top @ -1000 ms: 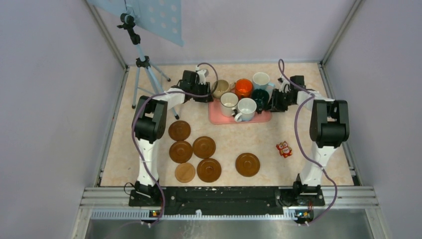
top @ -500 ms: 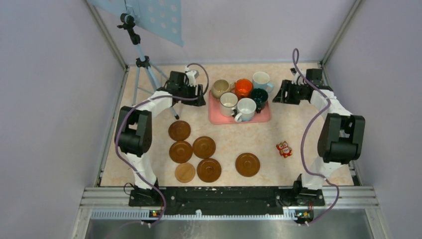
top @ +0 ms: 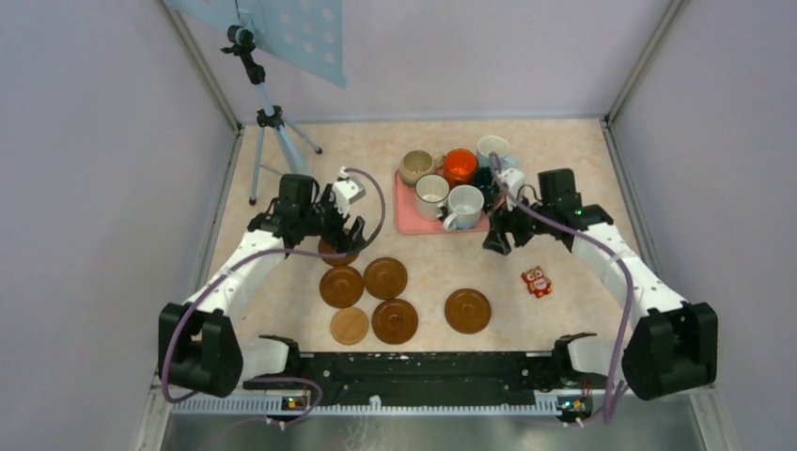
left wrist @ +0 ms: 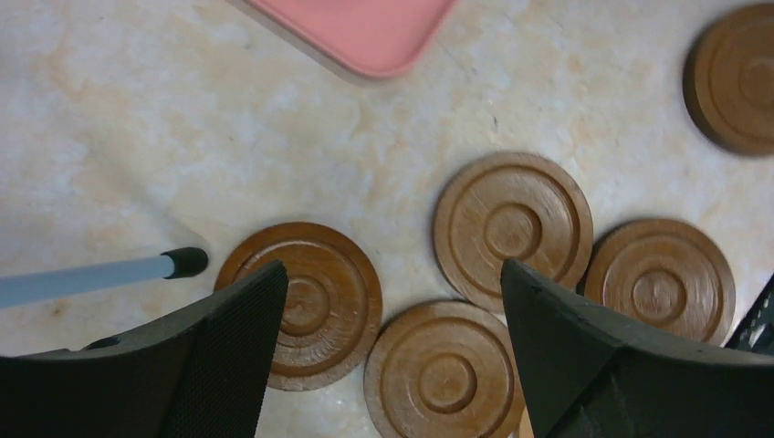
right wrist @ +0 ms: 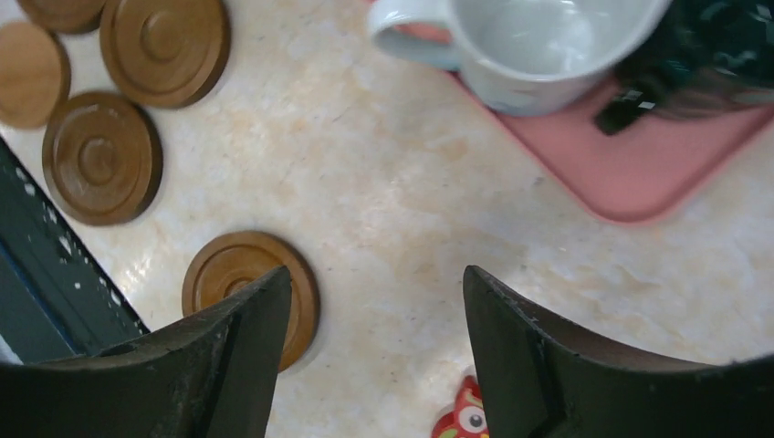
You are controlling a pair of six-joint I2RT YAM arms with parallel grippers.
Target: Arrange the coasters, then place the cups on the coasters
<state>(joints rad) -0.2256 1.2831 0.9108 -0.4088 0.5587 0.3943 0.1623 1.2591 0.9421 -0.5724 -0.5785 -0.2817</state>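
Arranging stage: left end effector hovers, jaws apart, over clustered coasters; right end effector likewise apart, empty. Next, probably: grip one coaster.

The left arm and right arm stretch forward and angle inward, the left tool and right tool both slanting down, jaws spread wide and holding nothing.

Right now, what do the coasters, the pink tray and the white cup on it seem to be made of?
Dark brown coasters: wood, likely varnished; turned rings, grain, slight sheen. Tan coaster: paler, plainer wood, matte. Pink tray: probably plastic; smooth, uniform colour, rounded corner. White cup: glazed ceramic, judging by its smooth glossy wall.
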